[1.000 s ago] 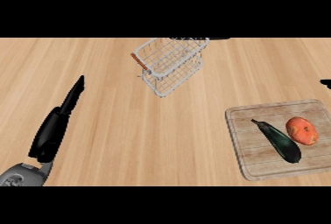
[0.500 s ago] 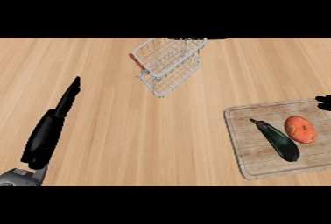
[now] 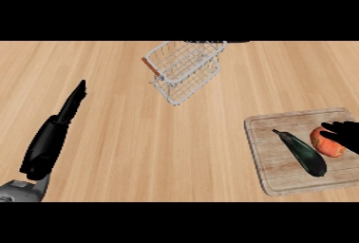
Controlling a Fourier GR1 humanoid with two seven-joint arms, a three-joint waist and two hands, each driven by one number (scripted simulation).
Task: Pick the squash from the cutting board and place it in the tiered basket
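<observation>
A wooden cutting board (image 3: 280, 176) lies at the right of the counter. On it are a long dark green squash (image 3: 303, 154) with a thin stem, lying diagonally, and a rounded orange vegetable (image 3: 325, 144) to its right. My right hand (image 3: 345, 135) comes in from the right edge with relaxed fingers, open, covering the top of the orange vegetable and apart from the green squash. The white wire tiered basket (image 3: 186, 70) stands at the back centre. Far from the board, my left hand (image 3: 48, 142) rests open at the left, fingers straight and pointing away.
The basket has a short wooden handle (image 3: 148, 66) on its left side. Bare wooden counter (image 3: 175, 142) stretches between the board and the basket. A dark object (image 3: 231, 41) shows at the top edge behind the basket.
My right hand has moved in from the right edge and now reaches over the orange vegetable on the board. The left hand has stayed nearly still.
</observation>
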